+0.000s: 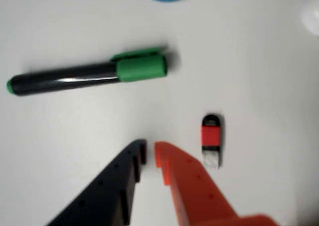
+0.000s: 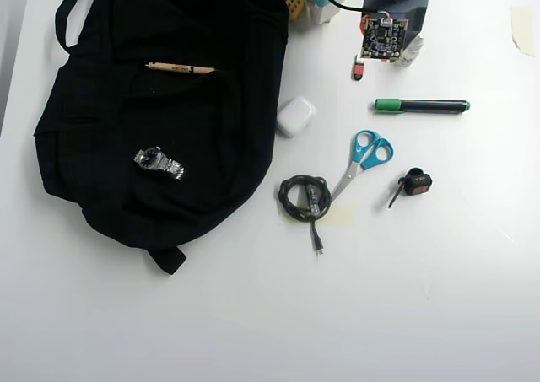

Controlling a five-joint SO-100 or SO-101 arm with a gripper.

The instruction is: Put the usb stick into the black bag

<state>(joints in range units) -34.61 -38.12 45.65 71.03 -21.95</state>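
No lettering can be read in either view; the usb stick (image 1: 211, 139) and the marker (image 1: 87, 75) show only blurred, unmarked surfaces.

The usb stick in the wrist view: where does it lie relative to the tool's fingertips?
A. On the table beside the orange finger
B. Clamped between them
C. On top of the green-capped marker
A: the usb stick lies on the white table, outside the tool, right of its orange finger.

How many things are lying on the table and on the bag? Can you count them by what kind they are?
Bag: 1, the black bag
Writing things: 2, marker, pencil
Watch: 1
Scissors: 1
Cable: 1
White case: 1
USB stick: 1
Black-and-red gadget: 1
White bottle: 1
Total: 10
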